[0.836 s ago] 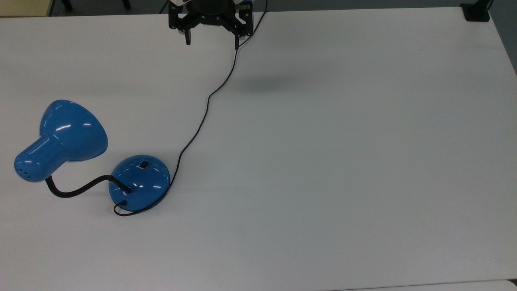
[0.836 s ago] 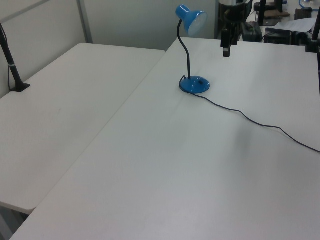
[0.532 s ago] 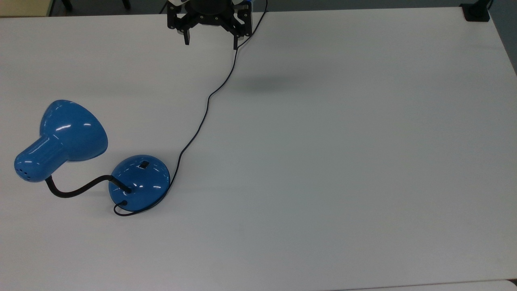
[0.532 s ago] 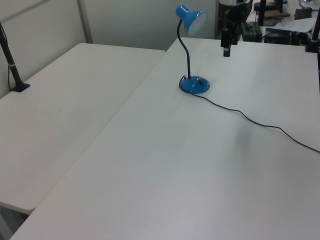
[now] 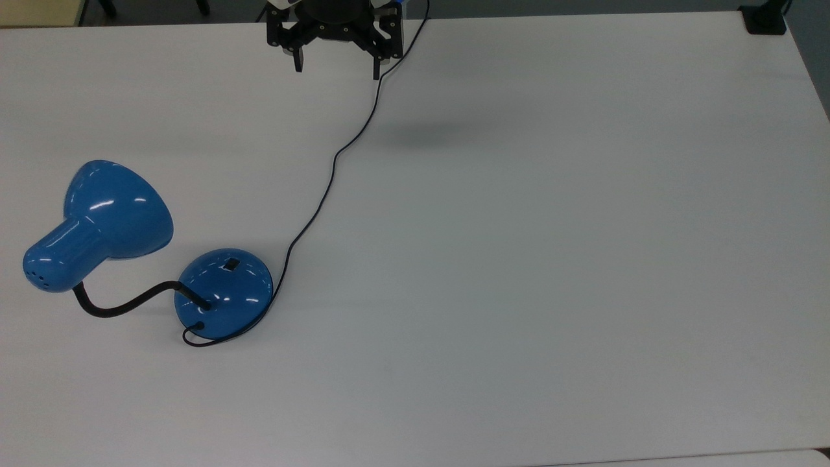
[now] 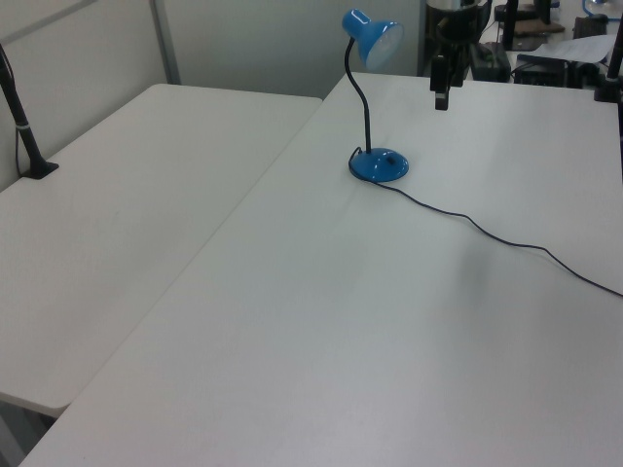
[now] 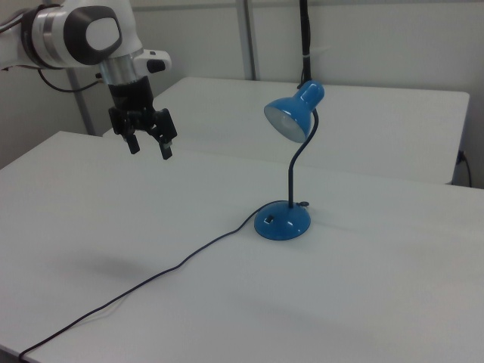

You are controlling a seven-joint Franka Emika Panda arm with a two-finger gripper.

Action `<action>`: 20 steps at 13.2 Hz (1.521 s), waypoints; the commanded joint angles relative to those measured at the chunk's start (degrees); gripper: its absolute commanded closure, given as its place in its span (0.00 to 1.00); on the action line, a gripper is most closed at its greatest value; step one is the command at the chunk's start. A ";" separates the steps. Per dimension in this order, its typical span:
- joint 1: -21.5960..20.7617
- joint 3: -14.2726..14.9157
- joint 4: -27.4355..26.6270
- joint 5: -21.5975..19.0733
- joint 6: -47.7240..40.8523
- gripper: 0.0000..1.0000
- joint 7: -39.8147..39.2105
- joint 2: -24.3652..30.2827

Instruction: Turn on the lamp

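Open pincer (image 7: 149,148) above table (image 7: 363,302), probably unlit lamp (image 7: 291,162)

The lamp (image 7: 286,181) stands on the table (image 7: 378,287), well to the right view's right of the raised hand (image 7: 149,147).

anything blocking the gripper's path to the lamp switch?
Nothing visible. The open gripper hangs above bare table, apart from the lamp; its switch is uncovered. Only the thin cord lies on the table between.
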State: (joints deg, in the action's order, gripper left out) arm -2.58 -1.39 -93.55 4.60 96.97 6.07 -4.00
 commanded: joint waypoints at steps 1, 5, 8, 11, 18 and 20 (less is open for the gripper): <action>0.65 -0.36 -0.67 -0.47 -0.99 0.27 -2.28 0.84; 0.56 -0.36 -0.67 -1.00 -1.25 1.00 -4.13 0.84; 0.56 -0.36 -0.67 -1.00 -1.25 1.00 -4.22 0.84; 0.47 -0.36 -0.75 -1.00 -1.17 1.00 -4.22 0.75; 0.82 0.16 -1.02 -0.74 -0.82 1.00 -3.34 0.14; 2.75 0.25 -1.54 -0.74 -0.55 1.00 -3.17 -0.04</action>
State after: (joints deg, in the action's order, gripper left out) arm -2.24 -1.28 -94.02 4.60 96.96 3.33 -4.38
